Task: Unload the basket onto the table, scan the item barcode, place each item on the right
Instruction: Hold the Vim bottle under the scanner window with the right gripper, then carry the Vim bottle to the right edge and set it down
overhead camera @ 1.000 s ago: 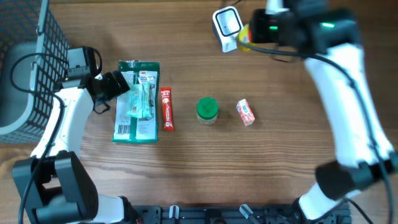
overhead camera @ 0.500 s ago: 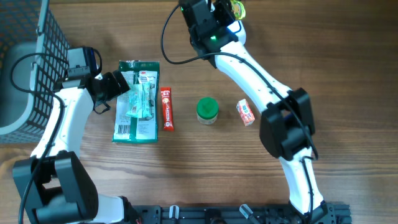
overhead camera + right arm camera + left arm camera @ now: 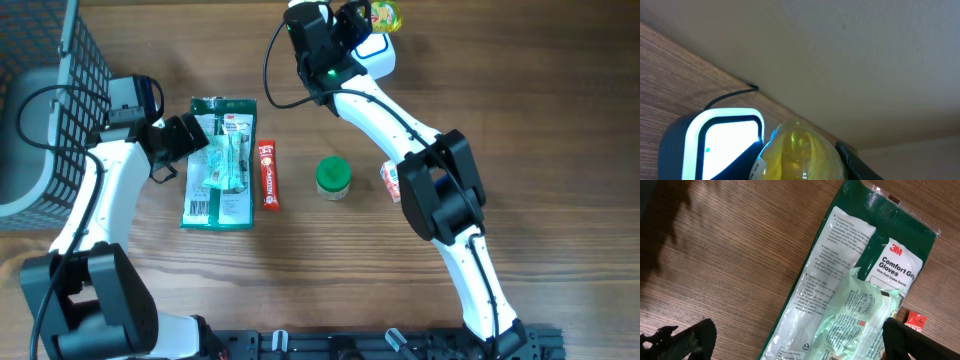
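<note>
- Standing at the far left of the wooden table (image 3: 580, 150), a dark mesh basket (image 3: 45, 70) is seen, cut off by the frame edge.
- Just right of it, the left gripper (image 3: 198, 140) is held over the upper left part of a green glove pack (image 3: 222, 170). Its jaws are spread wide, and nothing is held between them.
- In the left wrist view, the same left gripper (image 3: 797, 330) is shown from above the glove pack (image 3: 840, 295), one dark finger at each lower corner and the pack's printed back lying between them.
- Beside the pack's right edge, a red tube (image 3: 268, 175) is laid lengthwise, close to the pack; contact cannot be told.
- Further right, a green-lidded jar (image 3: 333, 177) is set upright, apart from the tube.
- At the top edge, the right gripper (image 3: 372, 12) is closed on a yellow item (image 3: 386, 16), which is held just above the white scanner (image 3: 378, 55).
- In the right wrist view, the yellow item (image 3: 800, 155) is gripped just right of the scanner (image 3: 715, 145), whose face is lit white, with a dark finger (image 3: 849, 159) against the item's right side. No barcode can be made out.
- A small orange-and-white box (image 3: 391, 180) is partly hidden by the right arm.
</note>
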Controlling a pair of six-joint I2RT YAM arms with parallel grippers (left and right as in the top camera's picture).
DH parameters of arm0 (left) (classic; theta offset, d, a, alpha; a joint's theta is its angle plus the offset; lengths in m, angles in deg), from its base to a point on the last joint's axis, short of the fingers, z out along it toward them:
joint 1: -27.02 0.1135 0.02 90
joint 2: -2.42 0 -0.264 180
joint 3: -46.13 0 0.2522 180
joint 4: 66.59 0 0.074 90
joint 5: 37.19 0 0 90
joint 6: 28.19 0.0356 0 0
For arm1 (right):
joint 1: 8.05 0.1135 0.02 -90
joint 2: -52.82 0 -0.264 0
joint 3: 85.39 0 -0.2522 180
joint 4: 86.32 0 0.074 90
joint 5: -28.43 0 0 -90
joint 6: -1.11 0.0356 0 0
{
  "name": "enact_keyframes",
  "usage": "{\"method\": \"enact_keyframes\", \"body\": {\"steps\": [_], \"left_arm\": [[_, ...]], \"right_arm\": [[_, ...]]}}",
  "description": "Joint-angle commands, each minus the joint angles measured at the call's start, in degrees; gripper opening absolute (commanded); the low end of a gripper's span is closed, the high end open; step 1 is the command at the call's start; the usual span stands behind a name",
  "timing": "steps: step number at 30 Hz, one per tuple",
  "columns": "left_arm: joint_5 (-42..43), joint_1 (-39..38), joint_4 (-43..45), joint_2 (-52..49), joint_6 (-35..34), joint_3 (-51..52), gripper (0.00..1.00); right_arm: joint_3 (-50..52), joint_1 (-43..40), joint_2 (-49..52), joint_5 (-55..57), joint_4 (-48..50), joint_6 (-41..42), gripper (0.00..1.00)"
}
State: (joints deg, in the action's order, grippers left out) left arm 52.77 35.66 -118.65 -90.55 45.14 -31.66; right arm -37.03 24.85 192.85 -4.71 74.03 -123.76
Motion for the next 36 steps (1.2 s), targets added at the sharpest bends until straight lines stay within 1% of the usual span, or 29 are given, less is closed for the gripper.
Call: {"method": "enact_keyframes", "body": {"steps": [1,9,14,17,20,22,26,28,32,34,36], "left_arm": [[0.46,0.22,0.17,1.18,-0.33,-0.52,1.0],[0.46,0.22,0.17,1.18,-0.33,-0.52,1.0],[0.46,0.22,0.17,1.18,-0.33,-0.52,1.0],[0.46,0.22,0.17,1.18,-0.33,-0.52,1.0],[0.46,0.22,0.17,1.18,-0.33,-0.52,1.0],[0.46,0.22,0.17,1.18,-0.33,-0.52,1.0],[0.46,0.22,0.17,1.18,-0.33,-0.52,1.0],[0.46,0.22,0.17,1.18,-0.33,-0.52,1.0],[0.46,0.22,0.15,1.18,-0.33,-0.52,1.0],[0.46,0.22,0.17,1.18,-0.33,-0.52,1.0],[0.46,0.22,0.17,1.18,-0.33,-0.52,1.0]], "right_arm": [[-0.87,-0.07,1.2,1.03,0.63,-0.94,0.05],[-0.87,-0.07,1.2,-3.19,-3.02,-0.74,0.05],[-0.87,-0.07,1.2,-5.77,-4.79,3.87,0.05],[-0.87,-0.13,1.2,-5.66,-5.18,5.09,0.04],[-0.94,-0.13,0.61,-1.64,-1.99,5.05,0.04],[-0.94,-0.13,-2.08,-0.61,-0.59,4.98,0.04],[-0.94,-0.13,-10.43,-1.07,-2.75,5.03,0.04],[-0.94,-0.13,-14.36,-2.56,-7.72,6.84,0.04],[-0.94,-1.4,-26.08,-13.31,-32.39,24.9,0.04],[-0.94,-3.65,-30.6,-18.23,-41.72,32.44,0.04],[-0.94,-7.04,-34.4,-19.56,-50.23,39.85,0.04]]}}
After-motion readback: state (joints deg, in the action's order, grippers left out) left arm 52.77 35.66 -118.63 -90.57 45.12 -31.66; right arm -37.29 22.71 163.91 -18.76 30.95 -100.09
